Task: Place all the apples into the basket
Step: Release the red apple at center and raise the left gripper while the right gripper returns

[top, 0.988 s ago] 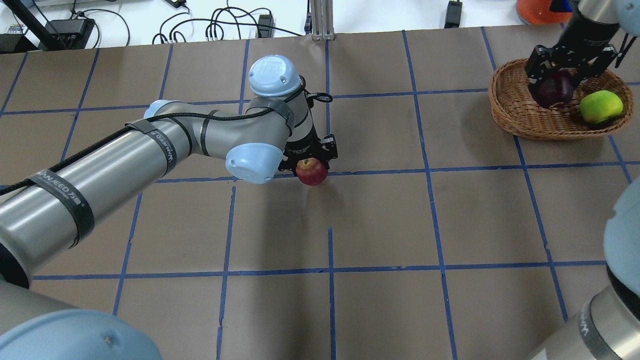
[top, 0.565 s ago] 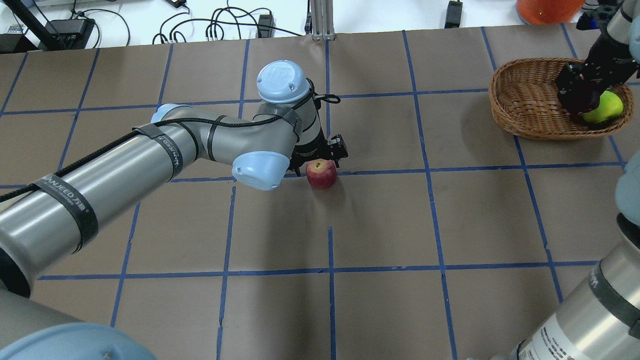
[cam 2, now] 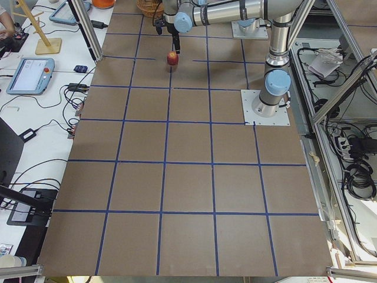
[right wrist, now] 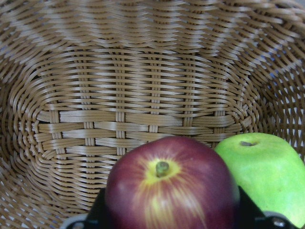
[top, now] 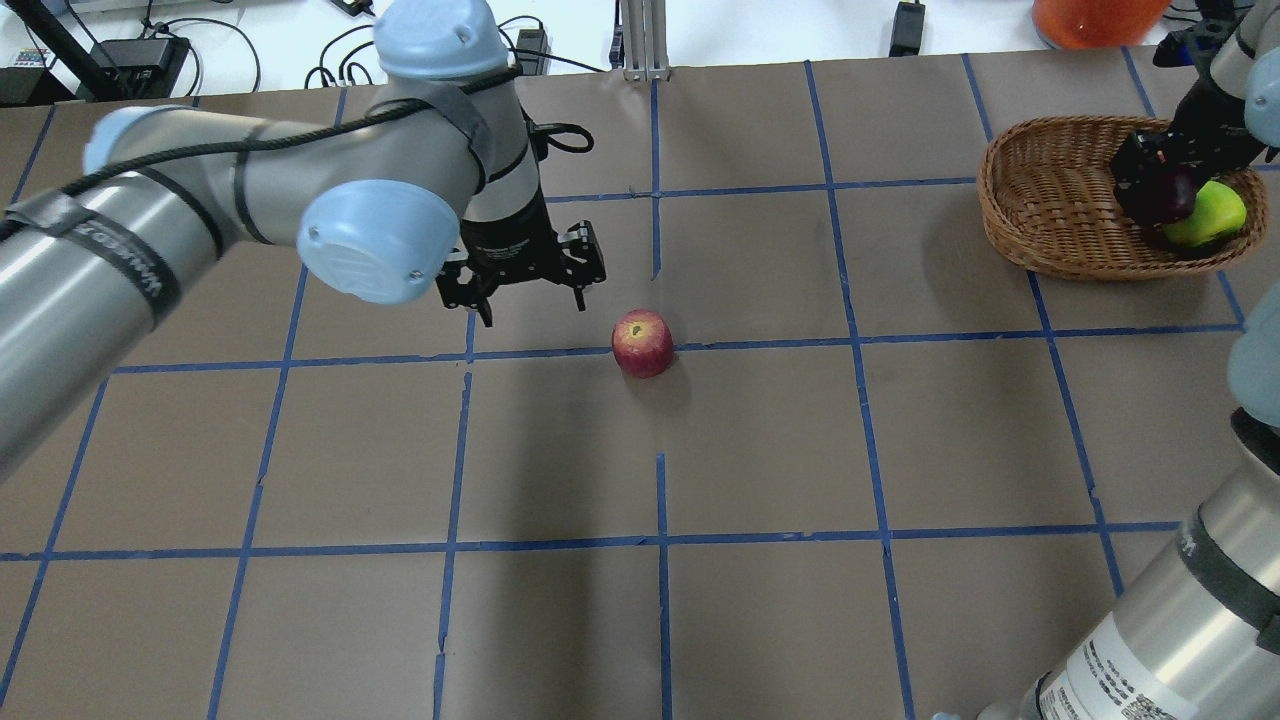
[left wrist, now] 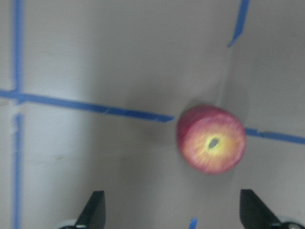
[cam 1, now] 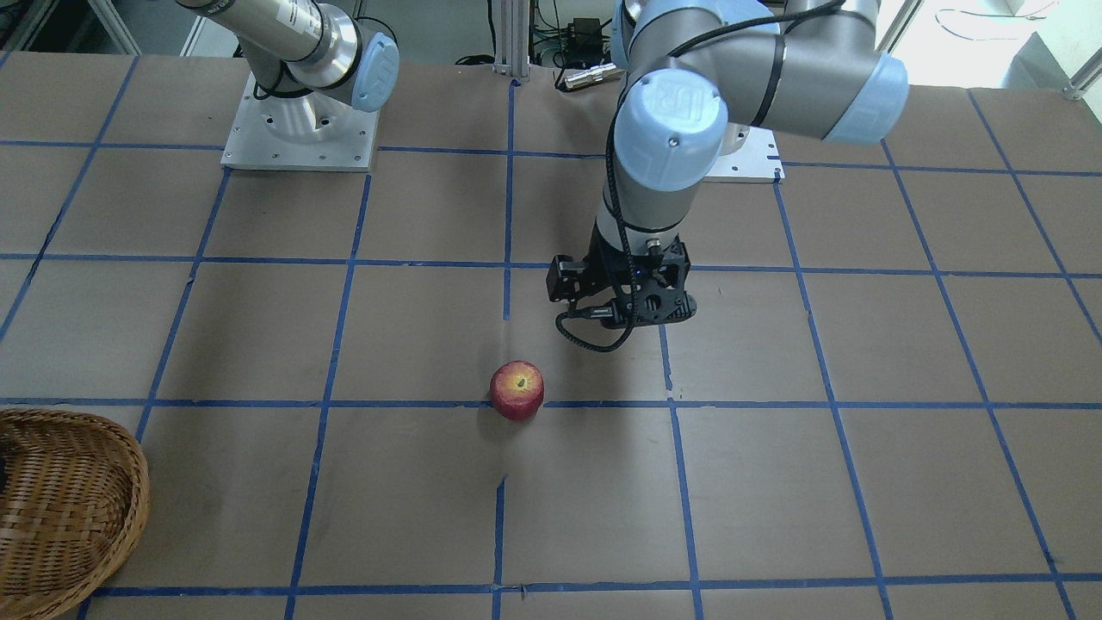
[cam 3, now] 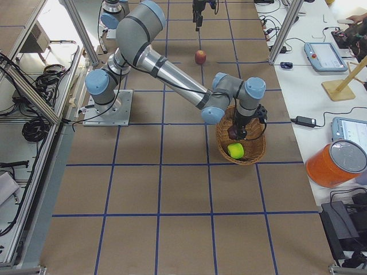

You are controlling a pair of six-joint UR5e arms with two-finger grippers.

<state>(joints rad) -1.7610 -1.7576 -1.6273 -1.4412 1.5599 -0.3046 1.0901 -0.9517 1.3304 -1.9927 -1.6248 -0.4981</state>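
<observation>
Left gripper point(top: 533, 305) spread wide, hovering near red apple point(top: 643, 343) on table point(top: 900, 450). Right gripper point(top: 1160, 195) releases dark apple point(right wrist: 171, 191) in basket point(top: 1000, 200), beside green apple point(top: 1215, 215).

Tan weave is being shown by the basket point(right wrist: 119, 95); within it a bright green apple point(right wrist: 267, 171) and a seemingly purplish-red apple point(right wrist: 171, 191) are being seen, and well apart, a yellow-centred red apple point(top: 643, 343).

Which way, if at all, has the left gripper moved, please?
Yes. The left gripper has drawn leftward in the overhead view, off the red apple and away from the central tape line.
</observation>
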